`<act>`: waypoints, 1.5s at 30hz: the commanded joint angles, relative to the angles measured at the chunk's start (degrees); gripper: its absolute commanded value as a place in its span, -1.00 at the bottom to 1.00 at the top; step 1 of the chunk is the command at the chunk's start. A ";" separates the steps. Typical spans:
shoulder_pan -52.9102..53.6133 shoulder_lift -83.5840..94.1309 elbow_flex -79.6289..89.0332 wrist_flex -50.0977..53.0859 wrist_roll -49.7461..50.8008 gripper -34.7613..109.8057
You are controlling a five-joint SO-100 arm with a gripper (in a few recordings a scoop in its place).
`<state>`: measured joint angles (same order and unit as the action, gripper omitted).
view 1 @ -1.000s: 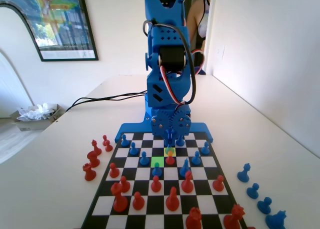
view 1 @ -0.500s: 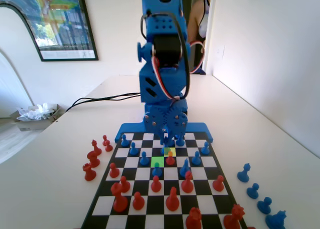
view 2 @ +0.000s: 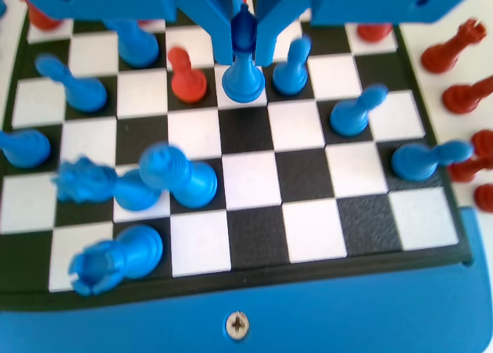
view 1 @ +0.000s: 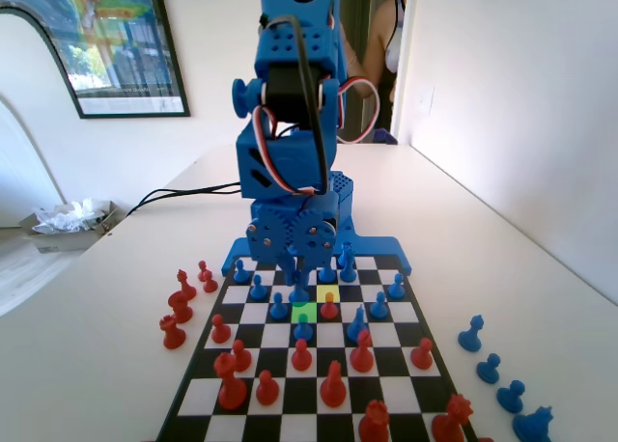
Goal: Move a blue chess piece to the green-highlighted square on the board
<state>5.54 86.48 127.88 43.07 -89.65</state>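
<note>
Comparing the fixed view with the two earlier pictures, the blue arm (view 1: 290, 124) has swung toward the picture's left, and its end effector (view 1: 299, 273) has shifted from above the yellow-lit square (view 1: 328, 293) to a place just above and behind the green-highlighted square (view 1: 304, 311). The blue chess piece (view 1: 300, 290) has travelled with it. The yellow-lit square, which sat under the end effector a second ago, now lies bare apart from the head of a red pawn (view 1: 329, 305) standing in front of it. In my judgement this means the piece has been lifted off its starting square and the carry is nearly done; lowering and release remain.

The worktop (view 1: 116, 297) carries the board (view 1: 406, 365), which lies flat with its blue edge at the arm's base. The arm leans forward and down over the near ranks of blue pieces, upper links tilted left in the fixed view, wrist pointing at the board.

In the wrist view the end effector (view 2: 245, 37) is pinching the blue chess piece (view 2: 243, 68) at its head, one jaw on each side, the flared base hanging below. Whether the base touches the board cannot be told. A red pawn (view 2: 185, 75) stands just to the picture's left of it, a blue pawn (view 2: 293, 66) just to the right; both are close enough to be clipped on the way down.
</note>
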 commanded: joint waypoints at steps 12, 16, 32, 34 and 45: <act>-0.18 -1.67 -3.25 -2.37 -0.44 -0.51; 0.00 -1.67 -3.43 -2.81 -0.18 -0.47; -0.35 5.01 -15.73 12.74 1.49 -0.37; -0.70 7.21 -19.34 17.23 1.41 -0.40; -2.90 27.95 -28.48 36.83 -5.45 -0.51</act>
<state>2.99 103.27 105.29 74.36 -93.25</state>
